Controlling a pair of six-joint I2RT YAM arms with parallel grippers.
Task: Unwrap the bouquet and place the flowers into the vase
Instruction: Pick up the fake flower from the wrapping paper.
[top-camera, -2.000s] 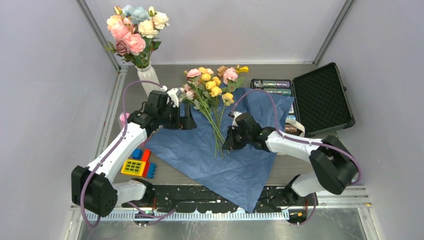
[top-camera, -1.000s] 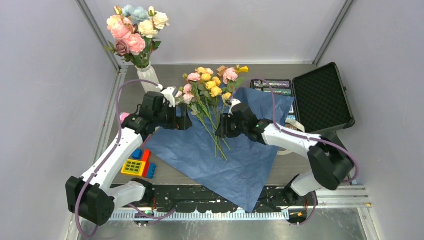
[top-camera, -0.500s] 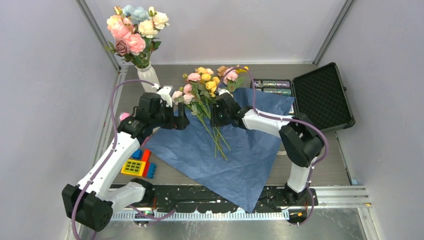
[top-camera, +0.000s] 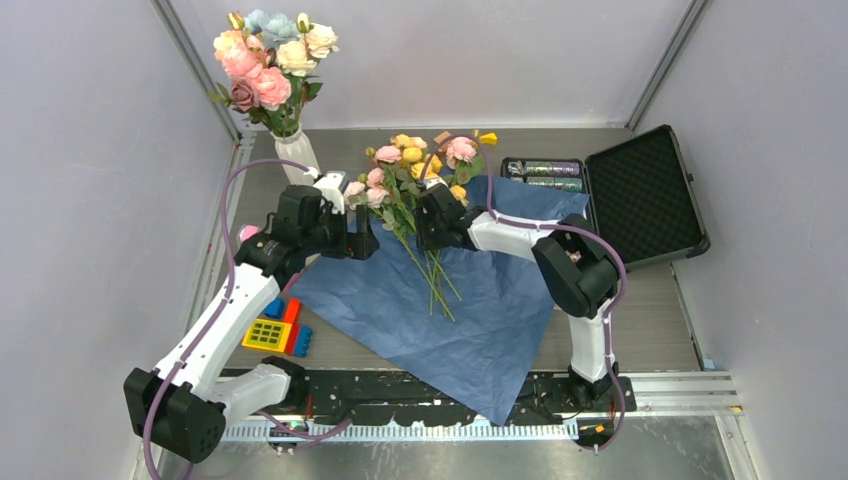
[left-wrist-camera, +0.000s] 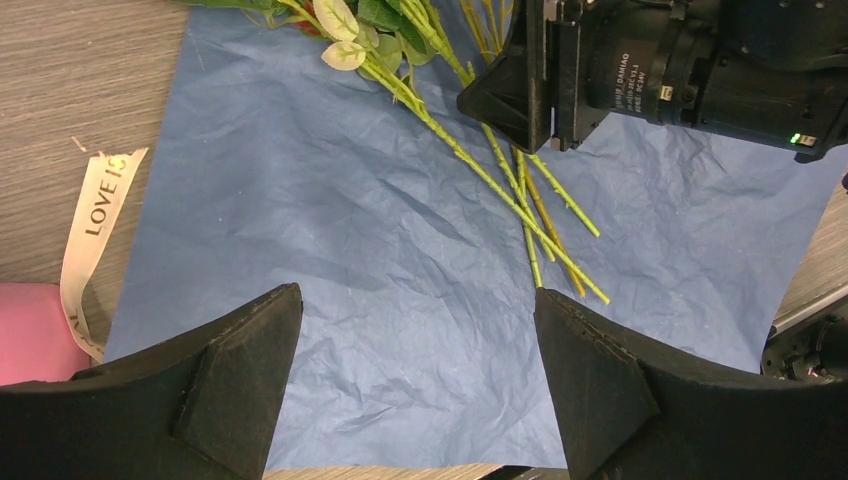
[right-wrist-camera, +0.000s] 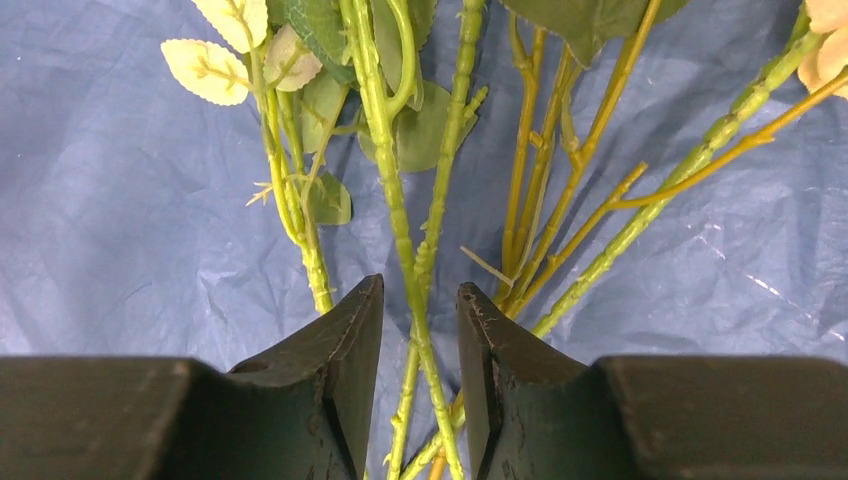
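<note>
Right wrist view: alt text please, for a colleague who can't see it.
The right tool has its two dark fingers straddling green flower stems, small gaps either side, not clamped. Stems and pale leaves lie on crinkled blue paper wrap.

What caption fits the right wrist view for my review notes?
Jaws narrowly apart, the right end effector straddles green flower stems lying on crinkled blue paper.

Green flower stems run between the narrowly parted fingers, over crinkled blue paper.
</note>
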